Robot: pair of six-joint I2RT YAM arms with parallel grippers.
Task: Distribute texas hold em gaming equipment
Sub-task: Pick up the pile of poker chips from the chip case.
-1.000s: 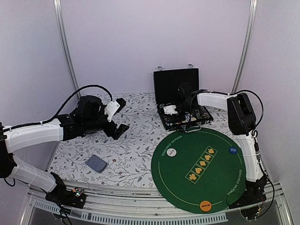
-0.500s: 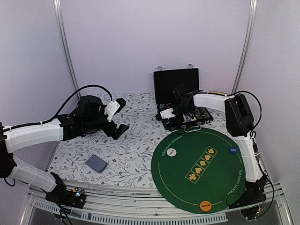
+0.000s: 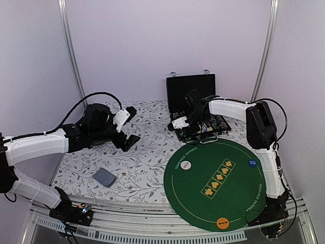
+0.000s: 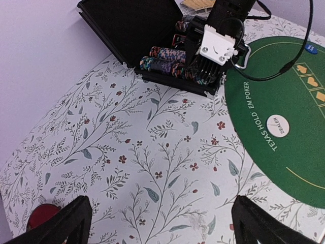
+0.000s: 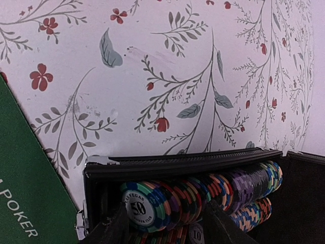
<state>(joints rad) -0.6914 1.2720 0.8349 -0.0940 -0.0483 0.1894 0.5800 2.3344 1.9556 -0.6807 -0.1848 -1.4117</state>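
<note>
Right gripper (image 5: 166, 231), parted, straddles a row of chips (image 5: 167, 201) in the far case (image 3: 190, 91). Left gripper (image 4: 160, 223) hangs wide and empty above the table (image 3: 147, 168). Cards (image 3: 104, 177) lie near-left; discs (image 3: 186, 164) sit on the mat (image 3: 238, 193).

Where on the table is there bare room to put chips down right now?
Free: the green mat between its suit row and the orange disc; also floral cloth between the card deck and the mat's left edge. Crowded: the chip case, where the right gripper hangs.
</note>
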